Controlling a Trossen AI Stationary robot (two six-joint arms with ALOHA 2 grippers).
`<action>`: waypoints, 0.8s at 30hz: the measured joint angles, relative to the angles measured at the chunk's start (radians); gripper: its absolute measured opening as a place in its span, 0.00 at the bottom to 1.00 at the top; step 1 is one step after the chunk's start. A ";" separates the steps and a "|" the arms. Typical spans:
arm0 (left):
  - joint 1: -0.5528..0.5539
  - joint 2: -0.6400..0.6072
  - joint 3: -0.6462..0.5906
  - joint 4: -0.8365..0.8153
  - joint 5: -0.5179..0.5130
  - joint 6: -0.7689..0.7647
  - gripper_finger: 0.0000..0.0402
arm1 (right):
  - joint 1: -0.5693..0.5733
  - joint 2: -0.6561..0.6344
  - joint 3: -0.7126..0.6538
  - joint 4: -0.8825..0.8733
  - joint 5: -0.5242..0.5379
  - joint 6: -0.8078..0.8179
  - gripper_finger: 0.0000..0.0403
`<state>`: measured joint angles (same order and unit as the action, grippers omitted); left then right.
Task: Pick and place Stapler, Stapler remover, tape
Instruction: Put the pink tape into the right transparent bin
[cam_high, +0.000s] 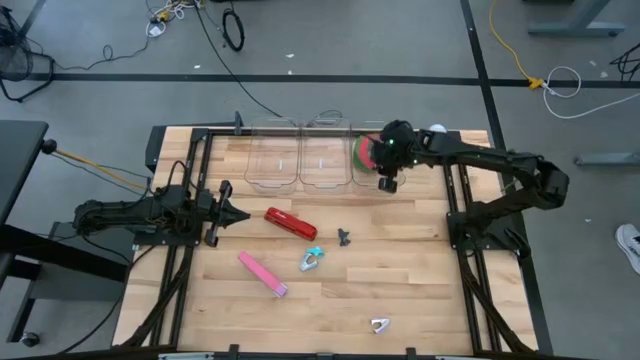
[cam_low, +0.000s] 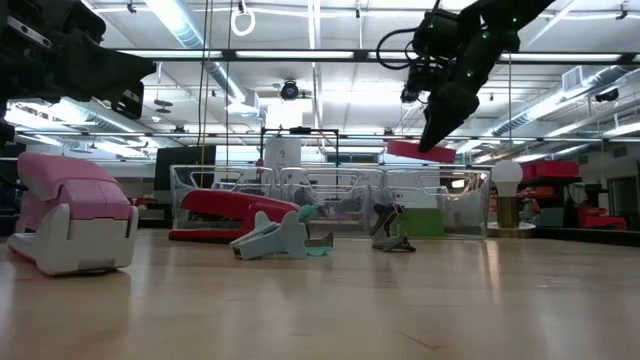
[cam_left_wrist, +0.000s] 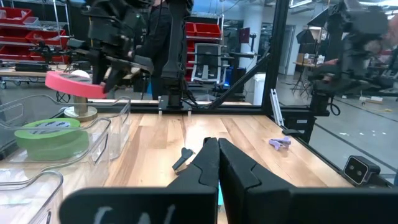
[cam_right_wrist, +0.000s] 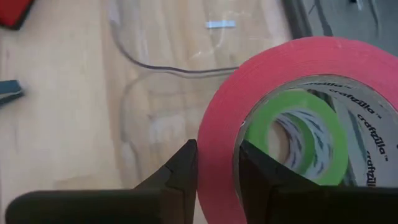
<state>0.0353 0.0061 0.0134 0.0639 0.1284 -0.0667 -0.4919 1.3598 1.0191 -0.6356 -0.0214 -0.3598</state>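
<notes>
My right gripper is shut on the red tape roll and holds it in the air over the rightmost clear bin at the table's far edge. The green tape roll lies flat in that bin and shows through the red roll's hole. On the table lie a red stapler, a pink stapler, a teal staple remover, a dark one and a pale one. My left gripper waits shut at the table's left, touching nothing. My right gripper holds the red roll by its ring wall, one finger inside the open centre and the other outside. The fingers slant down from the table's right. The roll is lifted clear above the bin, slightly tilted.
Two more clear bins stand left of the rightmost one along the far edge. Metal frame rails run along both sides of the table. Bare wood lies at the near middle and right.
</notes>
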 joint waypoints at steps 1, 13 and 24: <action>0.000 0.000 0.000 0.000 0.000 0.000 0.01 | -0.020 0.000 0.000 0.001 -0.008 -0.006 0.23; 0.000 0.000 0.000 0.000 0.000 0.000 0.01 | -0.134 0.000 0.000 0.013 -0.076 -0.063 0.23; 0.000 0.000 0.000 0.000 0.000 0.000 0.01 | -0.134 0.000 0.000 0.058 -0.073 -0.094 0.23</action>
<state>0.0350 0.0063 0.0135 0.0635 0.1284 -0.0668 -0.6254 1.3598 1.0191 -0.5781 -0.0940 -0.4537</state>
